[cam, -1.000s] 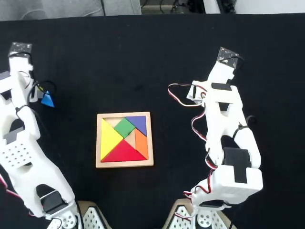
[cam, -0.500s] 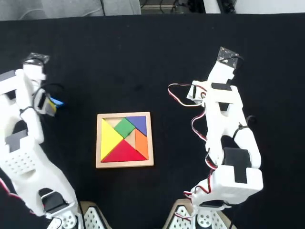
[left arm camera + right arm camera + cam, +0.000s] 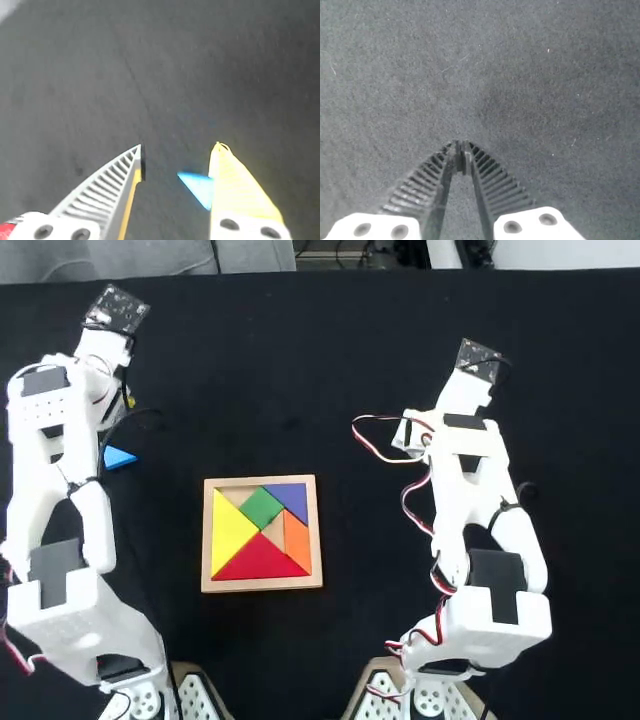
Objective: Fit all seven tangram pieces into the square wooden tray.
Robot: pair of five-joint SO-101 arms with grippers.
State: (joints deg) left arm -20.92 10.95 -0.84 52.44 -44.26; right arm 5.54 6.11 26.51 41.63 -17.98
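Note:
The square wooden tray (image 3: 207, 535) lies mid-table and holds yellow, red, green, purple and orange pieces plus two empty triangular gaps showing bare wood. A small blue triangle (image 3: 120, 457) lies flat on the black cloth, left of the tray and beside the left arm (image 3: 55, 430). In the left wrist view, my left gripper (image 3: 179, 148) hangs open above the cloth. There the blue triangle (image 3: 196, 185) sits between the fingers, close to the yellow finger (image 3: 235, 190), which hides part of it. My right gripper (image 3: 460, 147) is shut over bare cloth, holding nothing, right of the tray.
Black cloth covers the whole table. The right arm (image 3: 470, 470) stands to the right of the tray, with a red and white cable (image 3: 375, 440) looping off its left side. Both arm bases sit at the front edge.
The left arm's upper end has swung toward the back of the table and to the right. The blue triangle has shifted slightly right and now lies flat on the cloth. The right arm kept still.

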